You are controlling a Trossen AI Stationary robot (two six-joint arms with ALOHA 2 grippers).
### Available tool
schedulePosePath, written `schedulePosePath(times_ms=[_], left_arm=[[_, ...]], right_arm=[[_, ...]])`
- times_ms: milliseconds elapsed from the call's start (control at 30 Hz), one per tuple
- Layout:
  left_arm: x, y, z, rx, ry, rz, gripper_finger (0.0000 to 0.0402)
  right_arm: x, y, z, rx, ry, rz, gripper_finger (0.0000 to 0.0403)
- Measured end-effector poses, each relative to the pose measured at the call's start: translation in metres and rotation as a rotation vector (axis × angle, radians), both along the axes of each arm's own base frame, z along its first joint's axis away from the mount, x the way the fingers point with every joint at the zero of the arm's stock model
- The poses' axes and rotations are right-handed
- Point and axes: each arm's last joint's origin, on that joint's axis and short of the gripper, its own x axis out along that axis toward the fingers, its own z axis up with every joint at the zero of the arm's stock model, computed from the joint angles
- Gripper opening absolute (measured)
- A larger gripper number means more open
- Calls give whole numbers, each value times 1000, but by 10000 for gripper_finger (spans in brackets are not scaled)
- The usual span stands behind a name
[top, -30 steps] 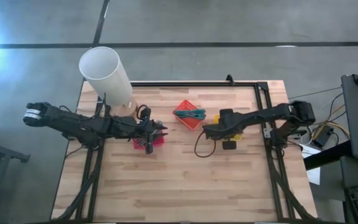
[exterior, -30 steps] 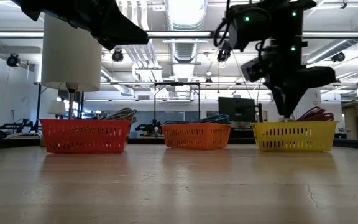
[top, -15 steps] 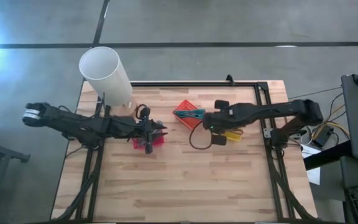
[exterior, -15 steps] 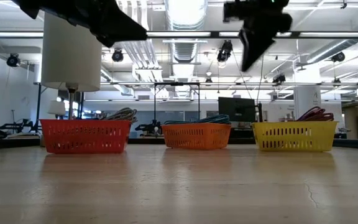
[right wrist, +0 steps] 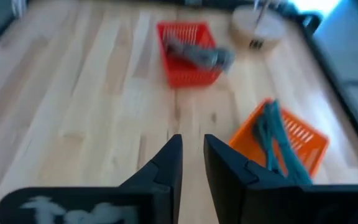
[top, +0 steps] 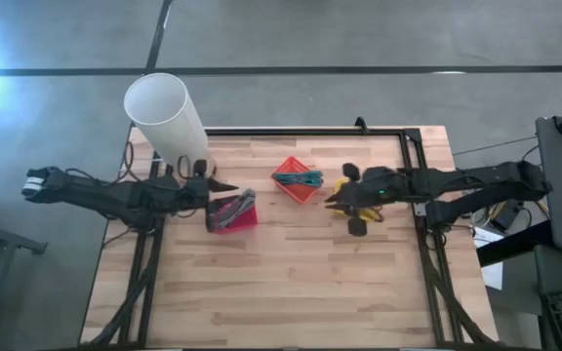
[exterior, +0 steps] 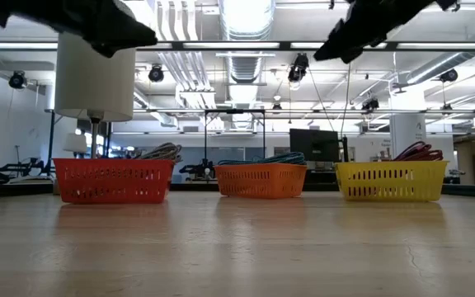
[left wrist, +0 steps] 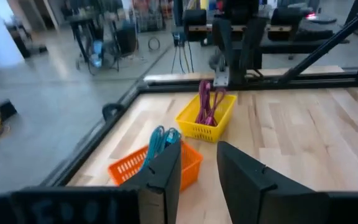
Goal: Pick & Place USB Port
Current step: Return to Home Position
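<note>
**Three bins filled, both tools empty above the desk**

Nearest you, the front of the desk (top: 291,292) is bare wood. Farther in, three bins stand in a row, well apart. The red bin (top: 230,220), at left, holds grey cables (top: 240,203). The orange bin (top: 294,189), in the middle and turned cornerwise, holds blue cables (top: 299,178). The yellow bin (exterior: 391,183), at right, holds pink cables (exterior: 417,151); from above, the right arm hides most of it.

Your left tool (left wrist: 198,152) hangs by the far left corner of the red bin and points toward the middle of the desk. Its fingers (left wrist: 163,174) are spread by a modest gap, with nothing between them. Your right tool (right wrist: 192,138) hangs between the orange and yellow bins. Its fingers (right wrist: 166,165) stand close, parted by a narrow gap, and grip nothing.

In the low view both arms show only at the top edge, well above the bins.

Beyond the red bin, a lamp (top: 167,119) with a white shade stands at the far left corner of the desk. Past the desk lies a workshop hall.
</note>
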Motion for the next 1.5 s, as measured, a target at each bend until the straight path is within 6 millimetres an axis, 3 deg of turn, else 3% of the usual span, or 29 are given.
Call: schedulePosePath(times_ms=[200, 367, 767, 1133, 1500], left_arm=[[-20, 2, -29, -20, -261, -14, 108], [-28, 2, -50, -31, -303, -50, 108], [-42, 3, -47, 22, -312, -52, 108], [-61, 4, -70, -20, -360, -77, 108], [-73, 6, -81, 4, -388, -77, 108]], right_arm=[[-33, -5, -12, -20, -263, -8, 63], [-57, -9, -24, -1, -360, -44, 62], [-99, -14, -35, 7, -515, -92, 57], [-120, -12, -66, 39, -566, -96, 56], [-134, -11, -77, 36, -661, -90, 59]])
